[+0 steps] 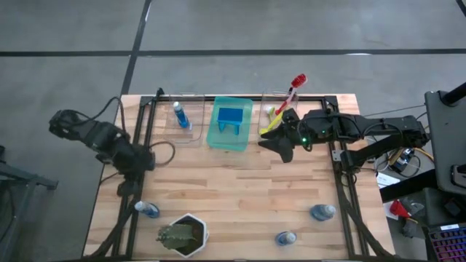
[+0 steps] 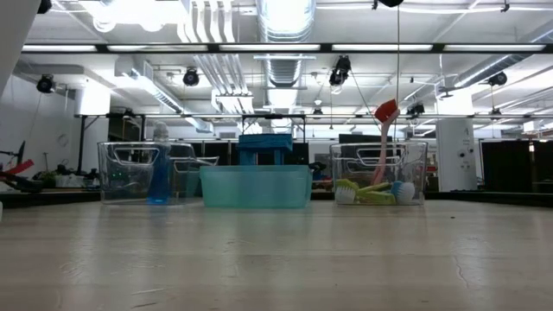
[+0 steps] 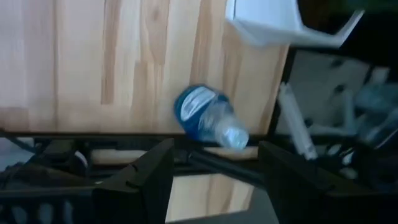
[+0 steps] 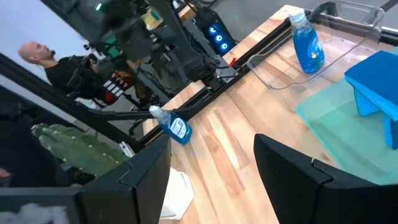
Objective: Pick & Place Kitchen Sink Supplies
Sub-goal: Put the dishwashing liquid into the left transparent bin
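Blue bottle [image 1: 146, 209] lay on its side just beside the plant pot [image 1: 191, 224], probably under the left gripper [image 1: 129, 186] (fingers spread, empty), the nearer arm

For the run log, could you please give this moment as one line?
left end effector: open above lying bottle | right end effector: open, empty | brushes binned | blue stand in tray

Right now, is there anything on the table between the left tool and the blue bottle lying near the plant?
No. In the high view only bare wood and the table's frame rail separate the left tool from the blue bottle; the plant sits beyond it.
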